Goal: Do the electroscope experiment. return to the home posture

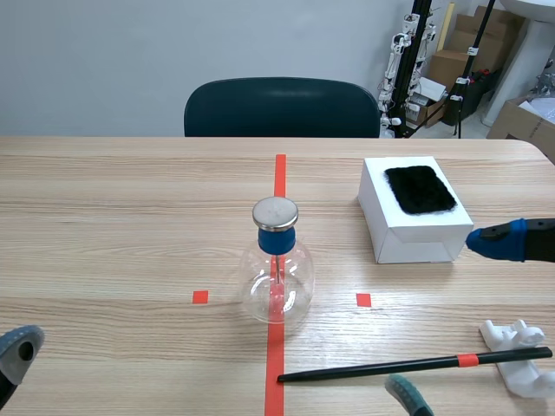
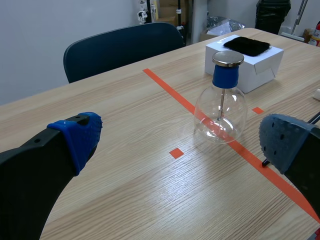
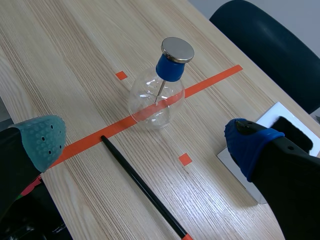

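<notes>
Two grippers are in view, both empty. The left gripper (image 2: 182,144) hangs clear of the table, well to the left of the electroscope (image 1: 276,269) and nearer the robot, jaws spread wide with nothing between them.

The electroscope, a clear glass flask with a blue collar and a metal disc on top, stands upright on the table (image 1: 104,217), on the red centre tape.

A black rod (image 1: 408,366) lies flat, to the right of the electroscope and nearer the robot. Its orange-banded end appears to rest on a white stand (image 1: 520,342).

A white box (image 1: 412,230) topped by a black fur pad (image 1: 421,189) sits to the right of the electroscope and slightly farther away.

The right gripper (image 3: 145,142) hovers above the rod, right of the electroscope, jaws fully apart and holding nothing.

Assessment: the experiment items appear set down, and the arms appear to be back at home.

Hazards:
- A low move by the right arm could catch the rod and roll it into the flask.
- The same move could dislodge the rod from its stand.
- A sweep toward the box could knock it.
</notes>
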